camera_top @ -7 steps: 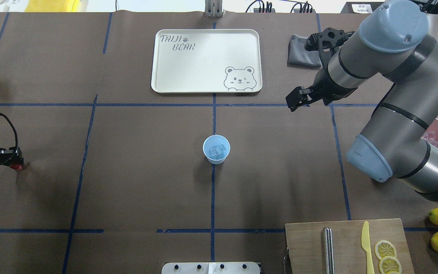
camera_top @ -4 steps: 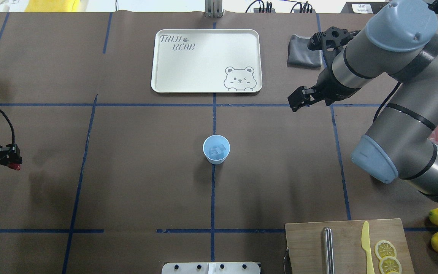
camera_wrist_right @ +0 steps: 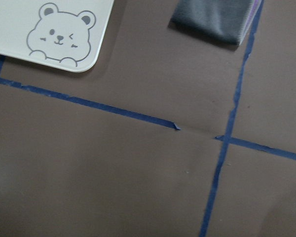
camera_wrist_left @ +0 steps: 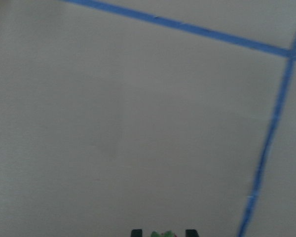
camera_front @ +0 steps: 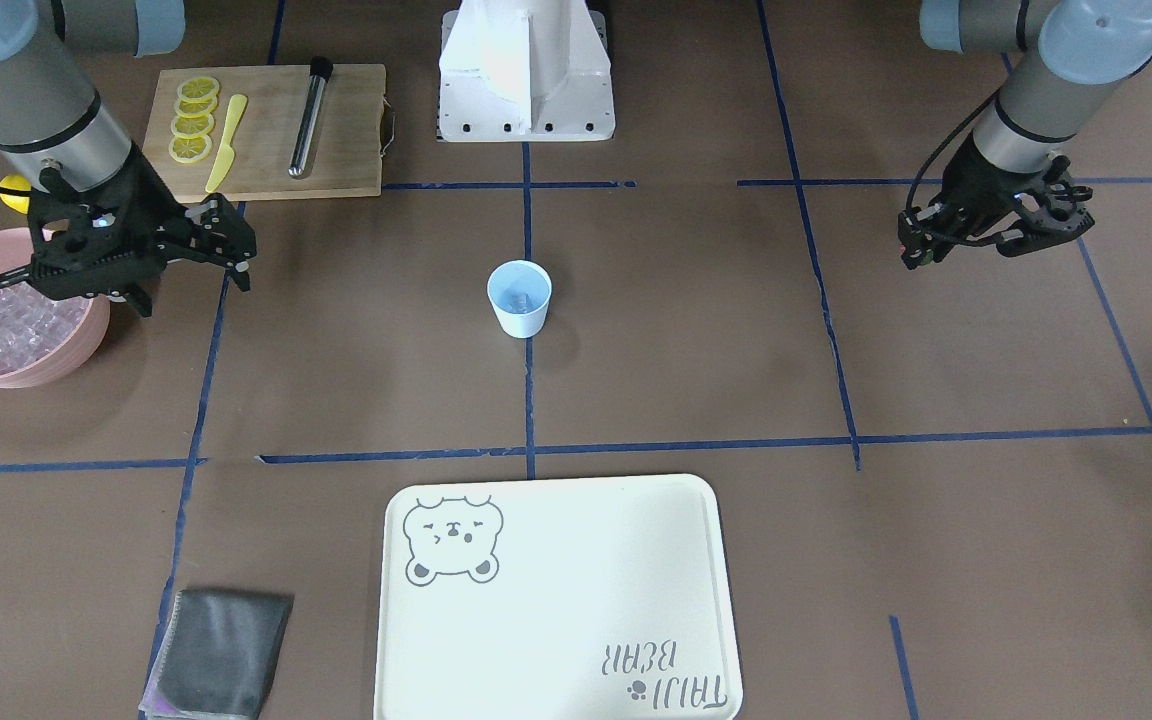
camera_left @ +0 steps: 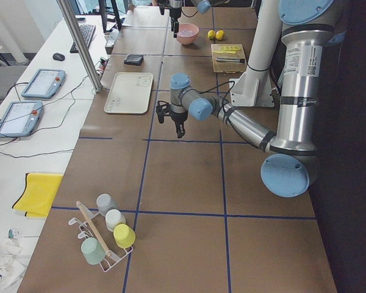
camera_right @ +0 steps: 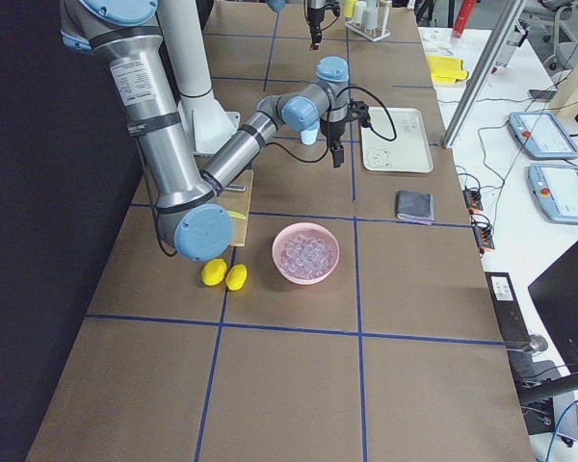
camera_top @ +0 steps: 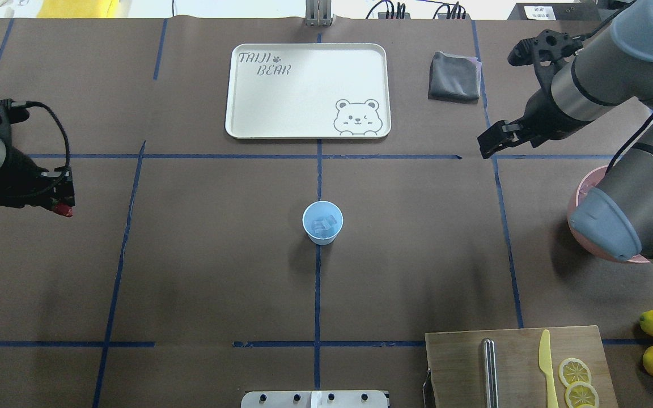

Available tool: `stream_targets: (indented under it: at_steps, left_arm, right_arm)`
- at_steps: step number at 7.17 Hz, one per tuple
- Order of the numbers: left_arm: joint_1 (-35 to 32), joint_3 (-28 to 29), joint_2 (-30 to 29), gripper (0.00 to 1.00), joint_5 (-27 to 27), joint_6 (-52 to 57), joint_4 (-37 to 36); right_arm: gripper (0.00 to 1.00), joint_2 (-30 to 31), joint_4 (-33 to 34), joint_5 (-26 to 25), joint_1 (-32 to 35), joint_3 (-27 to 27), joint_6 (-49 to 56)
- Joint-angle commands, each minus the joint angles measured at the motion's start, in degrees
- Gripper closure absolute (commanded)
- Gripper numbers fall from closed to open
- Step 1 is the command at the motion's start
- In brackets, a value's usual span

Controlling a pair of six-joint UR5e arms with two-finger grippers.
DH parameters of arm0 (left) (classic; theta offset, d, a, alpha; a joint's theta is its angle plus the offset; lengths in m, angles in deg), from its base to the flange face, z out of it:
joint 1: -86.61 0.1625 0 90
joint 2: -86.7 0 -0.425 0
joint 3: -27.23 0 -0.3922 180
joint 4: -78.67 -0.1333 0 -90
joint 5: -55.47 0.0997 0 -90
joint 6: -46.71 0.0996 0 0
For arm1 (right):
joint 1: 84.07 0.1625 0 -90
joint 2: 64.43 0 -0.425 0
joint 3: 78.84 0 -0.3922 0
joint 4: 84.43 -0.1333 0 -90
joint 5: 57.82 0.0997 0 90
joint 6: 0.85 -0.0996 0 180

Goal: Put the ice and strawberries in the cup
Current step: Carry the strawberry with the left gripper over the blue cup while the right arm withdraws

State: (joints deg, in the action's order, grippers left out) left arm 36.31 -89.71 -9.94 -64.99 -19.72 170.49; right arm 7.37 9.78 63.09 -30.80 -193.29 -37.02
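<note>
Done: ice [camera_top: 322, 226] lies in the cup [camera_top: 323, 239], which stands mid-counter [camera_top: 219, 272] on a blue tape line.
Left to do: the strawberry [camera_top: 65, 212] is not in the cup — by my reading, the one step outstanding.
Strawberry: in the left gripper [camera_top: 61, 205], above the counter, well apart from the cup on the robot's left.
Left jaws: clenched on the strawberry.
Right gripper [camera_top: 490, 143]: jaws released, nothing between them; it hangs near the cloth [camera_top: 454, 76], between tray [camera_top: 304, 96] and bowl [camera_front: 46, 370].
Overhead: shows the strawberry's red tip poking past the jaws, but the right arm hides most of the bowl.
Front view: shows nearly the whole bowl, with plenty of spare ice in it.
Left wrist: only the green cap at the bottom edge, between two dark tips — no cup in sight.
Right wrist: tray corner and cloth, no jaws.
</note>
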Motion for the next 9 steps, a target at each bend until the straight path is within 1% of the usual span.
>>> stream_targets:
  at_steps: [1, 2, 3, 4, 5, 6, 7, 8, 9]
  left_arm:
    - [3.9, 0.2, -11.2, 1.00, -0.1, -8.9, -5.2]
    - [6.8, 2.0, -16.4, 1.00, 0.1, -14.0, -5.1]
    - [8.8, 4.7, -20.9, 1.00, 0.4, -18.8, -4.6]
    - [10.4, 6.2, -24.1, 1.00, 0.4, -22.6, -4.3]
    - [11.5, 8.3, -26.8, 1.00, 0.5, -25.0, -3.5]
    - [11.9, 11.4, -28.7, 1.00, 1.5, -27.1, 0.4]
    - [13.1, 15.7, -29.7, 1.00, 3.1, -30.7, 6.7]
    - [14.2, 18.8, -31.0, 1.00, 4.4, -33.2, 11.5]
    - [15.3, 21.6, -34.0, 1.00, 5.1, -34.0, 11.7]
  right_arm:
    - [0.01, 4.8, -0.2, 1.9, 6.0, 0.5, 10.1]
    - [0.01, 6.2, -0.2, 4.0, 9.2, 2.0, 14.6]
    - [0.01, 7.2, -0.3, 4.2, 11.5, 3.3, 18.0]
    - [0.01, 8.0, -0.3, 4.4, 13.3, 4.4, 21.0]
    - [0.01, 8.5, -0.3, 5.7, 15.0, 5.9, 23.6]
    - [0.01, 8.9, -0.3, 8.5, 17.0, 7.6, 26.6]
    - [0.01, 9.3, -0.3, 9.3, 18.9, 8.4, 29.4]
    - [0.01, 10.7, -0.3, 11.4, 20.2, 8.6, 31.1]
    - [0.01, 11.3, -0.3, 12.0, 21.4, 8.6, 32.3]
